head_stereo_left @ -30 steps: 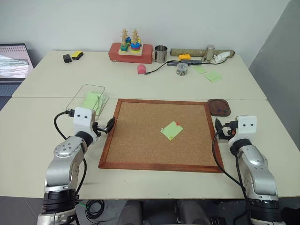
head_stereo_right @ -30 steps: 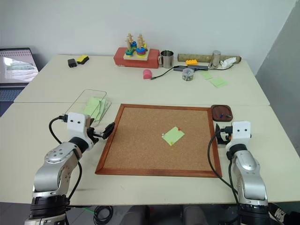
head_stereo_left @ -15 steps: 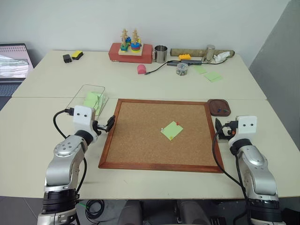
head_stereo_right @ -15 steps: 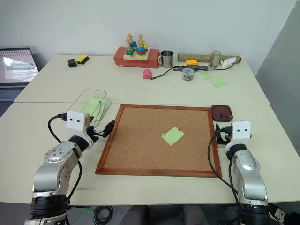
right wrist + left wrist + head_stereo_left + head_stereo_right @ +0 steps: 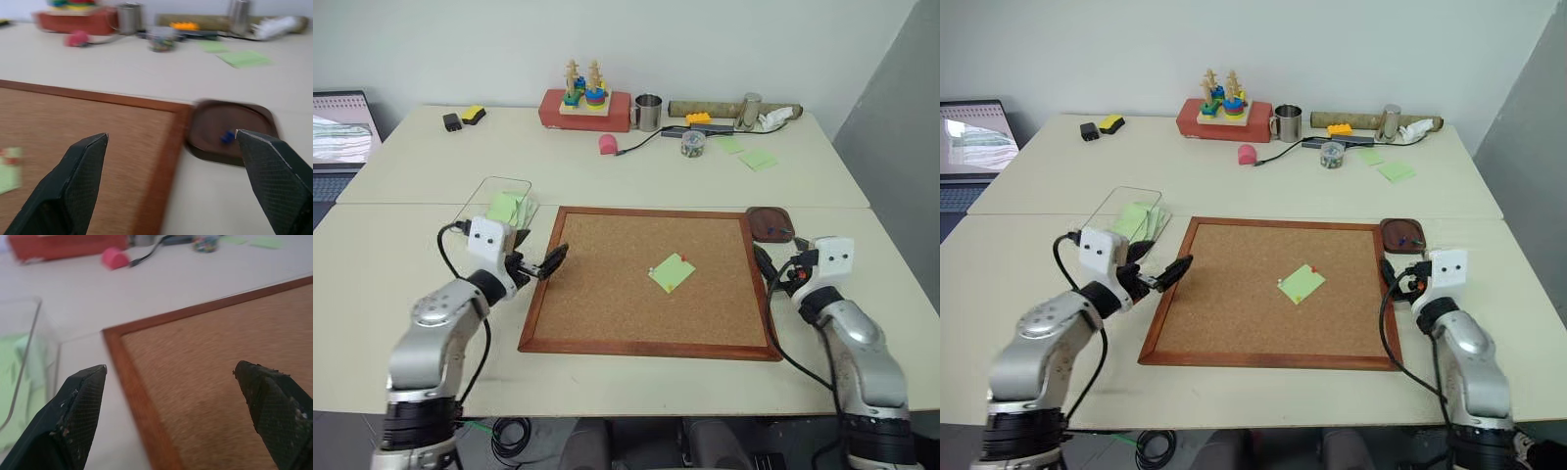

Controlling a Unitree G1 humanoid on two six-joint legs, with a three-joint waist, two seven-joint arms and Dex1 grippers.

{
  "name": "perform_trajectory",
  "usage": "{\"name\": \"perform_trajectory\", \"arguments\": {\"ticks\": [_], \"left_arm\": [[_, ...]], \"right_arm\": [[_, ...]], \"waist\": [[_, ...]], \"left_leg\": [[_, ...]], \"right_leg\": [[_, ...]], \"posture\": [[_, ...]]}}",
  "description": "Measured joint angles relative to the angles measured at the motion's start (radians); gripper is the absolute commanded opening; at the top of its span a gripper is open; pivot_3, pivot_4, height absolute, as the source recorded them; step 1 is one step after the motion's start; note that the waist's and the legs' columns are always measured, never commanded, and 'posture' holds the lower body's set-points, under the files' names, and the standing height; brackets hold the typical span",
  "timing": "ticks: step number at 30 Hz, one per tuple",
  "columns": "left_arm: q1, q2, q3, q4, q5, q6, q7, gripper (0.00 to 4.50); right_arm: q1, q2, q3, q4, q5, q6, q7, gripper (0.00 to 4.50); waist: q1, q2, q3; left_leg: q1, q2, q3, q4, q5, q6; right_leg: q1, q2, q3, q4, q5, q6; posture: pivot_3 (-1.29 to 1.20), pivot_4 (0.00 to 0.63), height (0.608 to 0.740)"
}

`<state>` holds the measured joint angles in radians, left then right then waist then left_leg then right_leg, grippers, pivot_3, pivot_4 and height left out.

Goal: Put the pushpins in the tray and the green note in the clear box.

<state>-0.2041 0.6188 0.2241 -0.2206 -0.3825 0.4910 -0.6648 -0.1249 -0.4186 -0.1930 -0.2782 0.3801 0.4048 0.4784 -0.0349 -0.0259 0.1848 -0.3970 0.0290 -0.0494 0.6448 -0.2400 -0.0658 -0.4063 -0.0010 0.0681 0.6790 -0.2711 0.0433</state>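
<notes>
The cork board [image 5: 649, 280] lies in the middle of the table [image 5: 607, 176]. The clear box [image 5: 499, 208] sits just off its far left corner, green papers inside; the tray [image 5: 771, 222] sits off its far right corner. The left gripper [image 5: 554, 260], fingers spread wide, hangs over the board's left frame; the right gripper [image 5: 764, 266], also wide, empty, hangs over the right frame. The green note [image 5: 672, 273] lies on the cork, held by the pushpins [image 5: 684, 259], red and yellowish

Light green note [image 5: 672, 273] — dark brown tray [image 5: 771, 223]
</notes>
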Motion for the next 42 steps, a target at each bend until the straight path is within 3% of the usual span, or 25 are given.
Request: {"name": "perform_trajectory", "arguments": {"ticks": [8, 13, 19, 29, 42], "left_arm": [[-0.006, 0.131, -0.062, -0.060, -0.124, 0.107, -0.228, 4.46], [-0.006, 0.190, -0.062, -0.095, -0.167, 0.139, -0.302, 4.46], [-0.008, 0.189, -0.066, -0.090, -0.160, 0.128, -0.306, 4.46], [0.000, 0.139, -0.103, -0.091, -0.145, 0.083, -0.285, 2.61], [-0.009, -0.056, -0.320, -0.014, 0.042, -0.085, -0.188, 0.04]], "right_arm": [[-0.057, -0.219, 0.038, -0.096, 0.252, 0.235, 0.291, 4.36], [-0.085, -0.263, 0.054, -0.121, 0.309, 0.310, 0.327, 4.36], [-0.091, -0.261, 0.073, -0.124, 0.304, 0.320, 0.318, 4.36], [-0.093, -0.237, 0.127, -0.109, 0.199, 0.251, 0.274, 4.36], [-0.148, 0.007, 0.297, 0.140, -0.089, 0.001, 0.111, 4.36]], "waist": [[0.001, 0.000, 0.000], [0.001, -0.001, 0.000], [0.001, -0.001, 0.000], [0.002, -0.001, 0.000], [0.004, -0.001, 0.000]], "left_leg": [[-0.001, 0.000, 0.000, 0.000, 0.000, 0.000], [-0.001, 0.000, 0.000, 0.000, 0.000, 0.000], [-0.001, 0.000, 0.000, 0.000, 0.000, 0.000], [-0.001, 0.000, 0.000, 0.000, 0.000, 0.000], [-0.001, 0.000, 0.000, 0.001, 0.000, 0.000]], "right_leg": [[0.000, 0.000, 0.000, -0.001, 0.000, 0.000], [0.000, 0.000, 0.000, -0.001, -0.001, 0.000], [0.000, 0.000, 0.000, -0.001, -0.001, 0.000], [0.000, 0.000, 0.000, -0.001, -0.001, 0.000], [0.000, 0.000, 0.000, -0.001, 0.000, 0.000]], "posture": [[0.00, 0.150, 0.740], [0.00, 0.150, 0.740], [0.00, 0.150, 0.740], [0.00, 0.150, 0.740], [0.00, 0.150, 0.740]]}}
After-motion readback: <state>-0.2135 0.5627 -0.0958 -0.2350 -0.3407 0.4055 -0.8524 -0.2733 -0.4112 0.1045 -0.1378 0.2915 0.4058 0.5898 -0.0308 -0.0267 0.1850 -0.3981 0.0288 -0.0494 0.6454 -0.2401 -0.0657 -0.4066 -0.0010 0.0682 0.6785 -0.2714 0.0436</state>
